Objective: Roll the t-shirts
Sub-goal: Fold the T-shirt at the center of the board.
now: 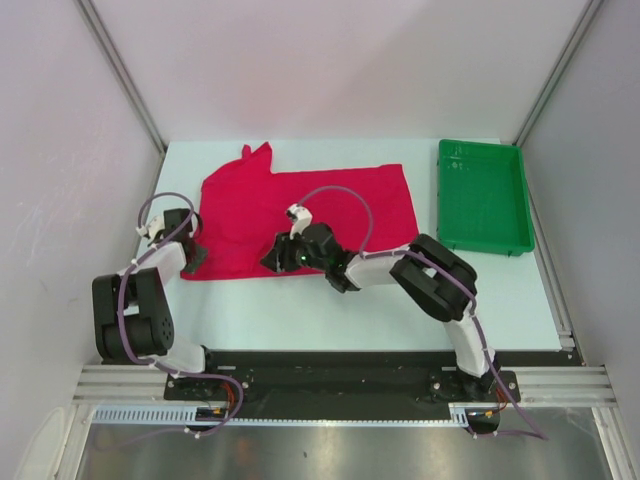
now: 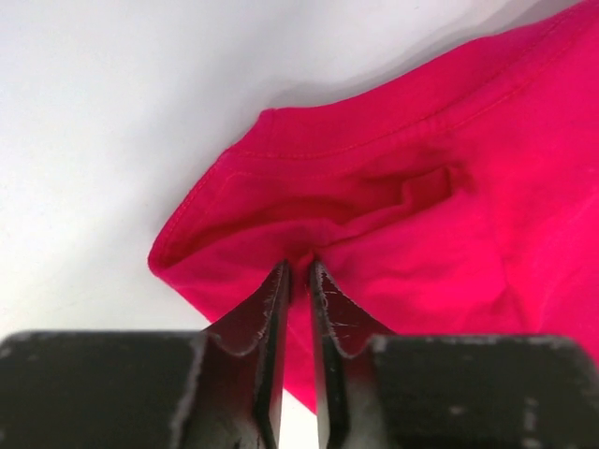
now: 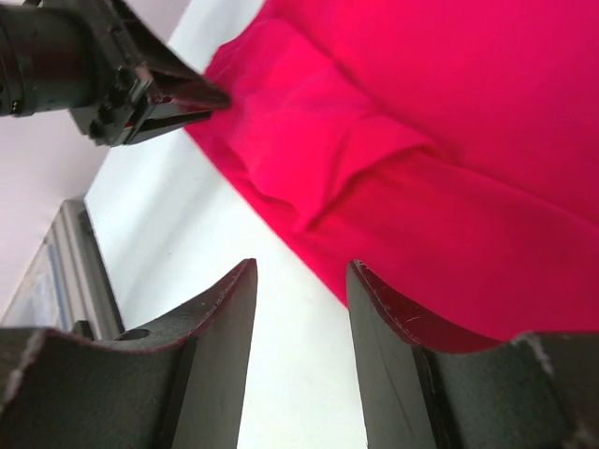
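Observation:
The crimson t-shirt (image 1: 320,210) lies mostly flat on the white table, with a sleeve sticking out at the back. My left gripper (image 1: 193,257) is at its near-left corner. In the left wrist view the jaws (image 2: 299,273) are shut on a pinched fold of the t-shirt (image 2: 449,224), and the hem bunches up around them. My right gripper (image 1: 270,258) is at the shirt's near hem, about mid-width. In the right wrist view it (image 3: 299,273) is open and empty, with the right finger over the t-shirt's (image 3: 449,122) edge and the left over bare table. The left gripper (image 3: 201,96) shows there too.
An empty green tray (image 1: 480,200) stands at the back right of the table, right of the shirt. White walls enclose the table on the left, back and right. A black rail (image 1: 330,365) with the arm bases runs along the near edge.

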